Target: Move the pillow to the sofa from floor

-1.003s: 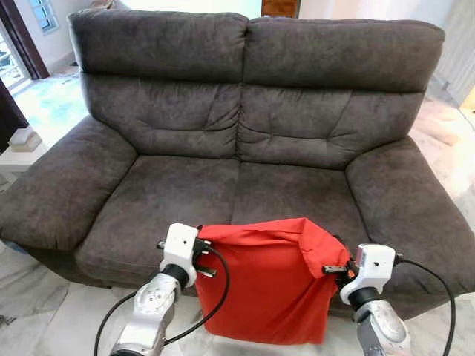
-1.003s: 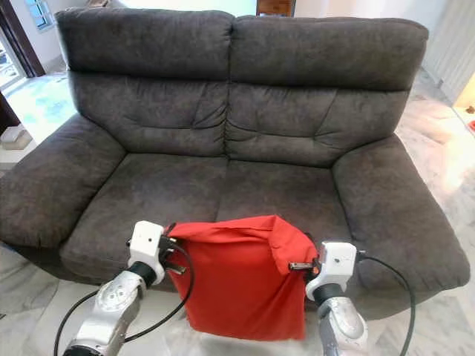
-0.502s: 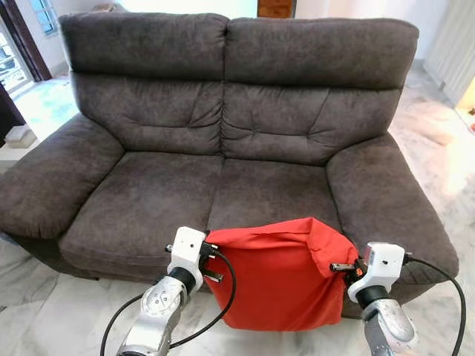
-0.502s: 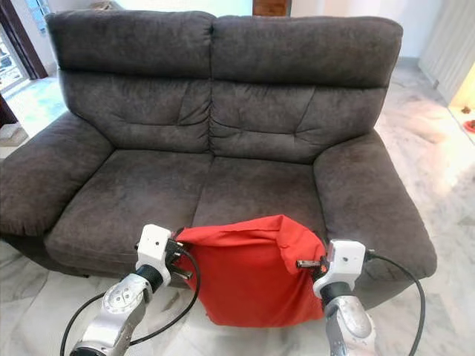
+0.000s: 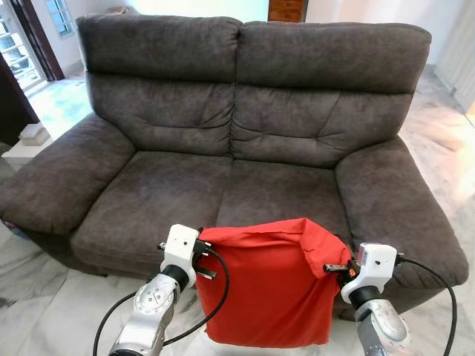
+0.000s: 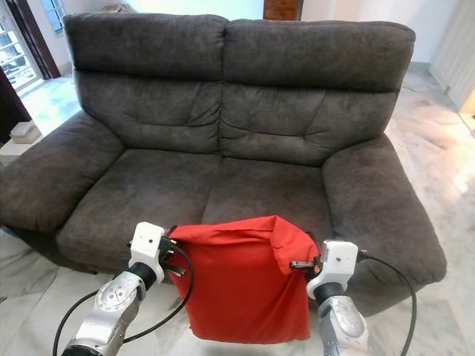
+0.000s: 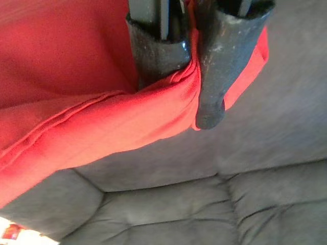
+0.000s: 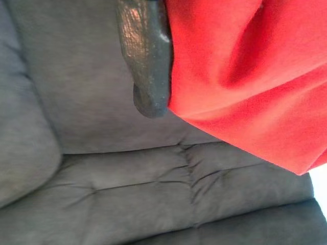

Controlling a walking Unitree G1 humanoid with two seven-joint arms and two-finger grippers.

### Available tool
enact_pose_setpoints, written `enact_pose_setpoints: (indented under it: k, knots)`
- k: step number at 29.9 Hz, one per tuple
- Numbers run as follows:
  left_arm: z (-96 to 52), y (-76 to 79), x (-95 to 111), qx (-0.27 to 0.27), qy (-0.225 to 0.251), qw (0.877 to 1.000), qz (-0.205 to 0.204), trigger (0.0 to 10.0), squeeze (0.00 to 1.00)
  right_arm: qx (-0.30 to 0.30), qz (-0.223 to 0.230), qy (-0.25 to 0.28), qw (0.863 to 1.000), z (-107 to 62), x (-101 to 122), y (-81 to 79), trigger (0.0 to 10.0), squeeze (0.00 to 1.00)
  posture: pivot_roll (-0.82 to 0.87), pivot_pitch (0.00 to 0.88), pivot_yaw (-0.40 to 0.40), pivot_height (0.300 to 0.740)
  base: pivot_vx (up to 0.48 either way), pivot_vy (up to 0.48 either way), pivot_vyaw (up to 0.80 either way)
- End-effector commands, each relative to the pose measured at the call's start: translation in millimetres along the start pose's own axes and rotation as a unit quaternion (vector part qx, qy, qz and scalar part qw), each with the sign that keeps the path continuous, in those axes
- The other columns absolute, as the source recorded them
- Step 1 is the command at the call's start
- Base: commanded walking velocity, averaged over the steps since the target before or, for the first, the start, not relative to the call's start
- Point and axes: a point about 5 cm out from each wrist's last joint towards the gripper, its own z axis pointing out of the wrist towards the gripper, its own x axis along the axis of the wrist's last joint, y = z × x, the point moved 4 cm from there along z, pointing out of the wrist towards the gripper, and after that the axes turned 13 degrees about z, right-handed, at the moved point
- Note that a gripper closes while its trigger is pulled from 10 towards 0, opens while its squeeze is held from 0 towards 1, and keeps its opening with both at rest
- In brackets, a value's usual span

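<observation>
Arms raised, both grippers pinching red pillow (image 5: 263, 285) before sofa (image 5: 245, 141).

The red fabric pillow (image 5: 263, 285) hangs before the grey two-seat sofa (image 5: 245, 148), left gripper (image 5: 202, 261) at its left corner, right gripper (image 5: 335, 268) at its right.

Left hand (image 7: 196, 71) pinching red pillow (image 7: 76, 87) edge, grey sofa (image 7: 204, 199) beyond — cushions creased

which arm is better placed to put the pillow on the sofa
Neither alone. The left gripper and right gripper each pinch a top corner of the red pillow, which hangs before the sofa seat. Best they carry it forward together.
</observation>
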Motion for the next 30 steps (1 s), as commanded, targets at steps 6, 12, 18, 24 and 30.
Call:
enact_pose_setpoints:
  k: [6, 12, 18, 24, 30]
  knots:
    - [-0.5, -14.6, 9.8, 0.025, 0.024, 0.999, -0.002, 10.0, 0.00, -0.025, -0.004, 0.045, 0.999, -0.6, 22.1, 12.7, 10.0, 0.00, 0.00, 0.101, 0.042, 0.740, 0.000, 0.000, 0.00]
    - [-1.4, -21.5, 12.5, 0.036, 0.030, 0.999, -0.008, 10.0, 0.00, -0.022, -0.003, 0.048, 0.999, 0.0, 21.3, 10.1, 10.0, 0.00, 0.00, 0.101, 0.043, 0.740, 0.000, 0.000, 0.00]
    - [-1.7, -23.1, 18.5, 0.032, 0.042, 0.999, -0.012, 10.0, 0.00, -0.026, 0.002, 0.047, 0.999, 0.4, 21.5, 11.7, 10.0, 0.00, 0.01, 0.099, 0.042, 0.740, 0.000, 0.000, 0.00]
    - [-2.9, -24.7, 15.0, 0.038, 0.036, 0.999, 0.005, 10.0, 0.00, -0.017, 0.000, 0.032, 0.999, 0.9, 15.3, 6.7, 10.0, 0.00, 0.00, 0.099, 0.040, 0.740, 0.159, -0.157, -0.51]
    - [-3.6, -24.9, 15.4, 0.041, 0.036, 0.999, 0.004, 10.0, 0.00, -0.018, 0.001, 0.044, 0.999, 0.4, 17.3, 6.0, 10.0, 0.00, 0.01, 0.101, 0.039, 0.740, 0.297, -0.374, -0.13]
